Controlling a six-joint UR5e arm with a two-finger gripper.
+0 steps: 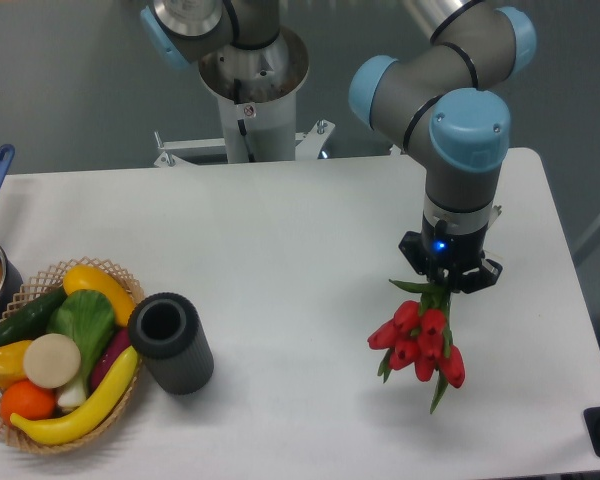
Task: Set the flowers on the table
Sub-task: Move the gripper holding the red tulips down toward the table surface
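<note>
With the gripper point(449, 283) pinching the stems so that the flowers point(420, 340) hung buds-down over the right part of the table point(290, 240), you needed to lower slowly until the buds touched, then release.

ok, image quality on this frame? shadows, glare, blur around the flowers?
Fixed camera: soft, even light; no harsh glare on the table. The flowers are sharp, hanging buds-down from the gripper, casting only a faint diffuse shadow beneath them. The dark cylinder also throws a soft shadow. A blue LED glows on the wrist. No motion blur visible.
</note>
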